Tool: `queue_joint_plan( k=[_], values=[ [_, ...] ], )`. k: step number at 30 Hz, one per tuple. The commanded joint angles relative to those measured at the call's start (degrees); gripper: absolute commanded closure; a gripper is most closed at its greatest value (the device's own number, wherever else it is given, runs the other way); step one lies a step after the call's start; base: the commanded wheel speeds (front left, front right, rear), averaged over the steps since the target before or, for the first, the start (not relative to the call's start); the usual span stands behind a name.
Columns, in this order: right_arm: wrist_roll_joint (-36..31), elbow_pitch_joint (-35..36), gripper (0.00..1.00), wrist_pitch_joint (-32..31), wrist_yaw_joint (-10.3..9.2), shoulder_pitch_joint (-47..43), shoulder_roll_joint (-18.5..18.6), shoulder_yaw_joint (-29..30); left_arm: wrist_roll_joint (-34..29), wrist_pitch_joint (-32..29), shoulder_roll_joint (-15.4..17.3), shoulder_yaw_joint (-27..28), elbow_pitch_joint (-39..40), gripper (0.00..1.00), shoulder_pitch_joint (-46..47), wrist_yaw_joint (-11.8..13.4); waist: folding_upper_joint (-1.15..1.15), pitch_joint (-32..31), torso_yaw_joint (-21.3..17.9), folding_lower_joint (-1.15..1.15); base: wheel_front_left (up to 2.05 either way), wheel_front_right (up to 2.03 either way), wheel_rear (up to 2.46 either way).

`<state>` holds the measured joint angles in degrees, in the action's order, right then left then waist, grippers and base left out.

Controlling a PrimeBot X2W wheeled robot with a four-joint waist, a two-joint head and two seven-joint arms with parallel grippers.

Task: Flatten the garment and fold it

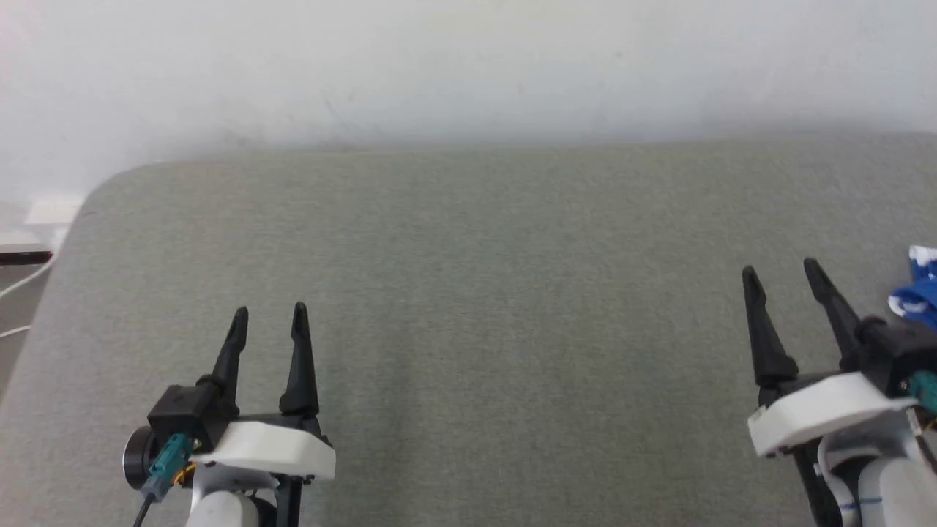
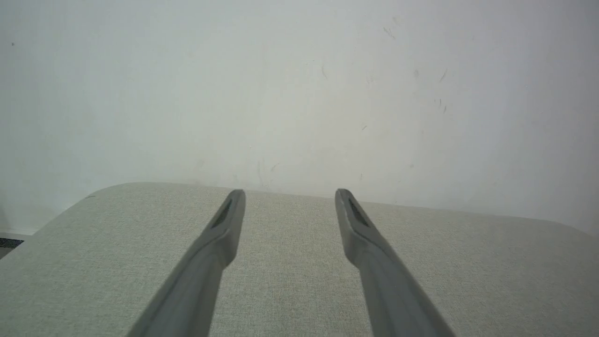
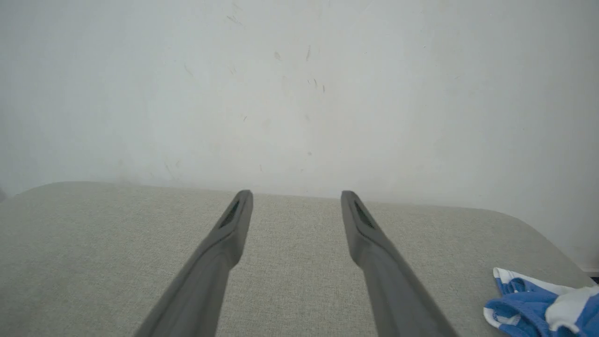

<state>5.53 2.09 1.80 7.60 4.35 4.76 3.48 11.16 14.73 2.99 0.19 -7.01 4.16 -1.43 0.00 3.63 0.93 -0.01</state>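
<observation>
The garment (image 1: 919, 294) is a crumpled bundle of bright blue fabric with white trim, lying at the far right edge of the head view on the grey padded surface (image 1: 483, 293). It also appears in the right wrist view as a bunched garment (image 3: 543, 306) at the lower right. My right gripper (image 1: 781, 272) stands open just left of it, apart from it, with nothing between its fingers. My left gripper (image 1: 269, 316) is open at the lower left, far from the cloth. In the wrist views the left gripper (image 2: 288, 193) and the right gripper (image 3: 295, 194) both show spread fingers above bare fabric.
A white wall (image 1: 468, 66) rises behind the padded surface. The surface has a rounded far-left corner (image 1: 110, 183); beyond it lie white cables and a dark object (image 1: 25, 252) on the floor.
</observation>
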Motion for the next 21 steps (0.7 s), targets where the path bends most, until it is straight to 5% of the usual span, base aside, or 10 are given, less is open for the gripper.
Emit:
queue_joint_plan(
  k=[1, 21],
  values=[
    [0.1, 0.2, 0.00, 0.6, -0.11, -1.1, -0.5, 0.2, 0.4, 0.3, -0.1, 0.0, -0.3, 0.00, -0.7, -0.4, 0.00, -2.4, 2.5, 0.01, 0.00, 0.00, 0.00],
    [0.0, -6.1, 0.00, 5.9, -0.11, -6.0, -1.9, 0.0, 1.8, 0.3, -0.1, -1.7, -1.7, 0.00, -3.8, -0.6, 0.00, -3.8, 4.8, 0.01, 0.00, 0.00, 0.00]
  ],
)
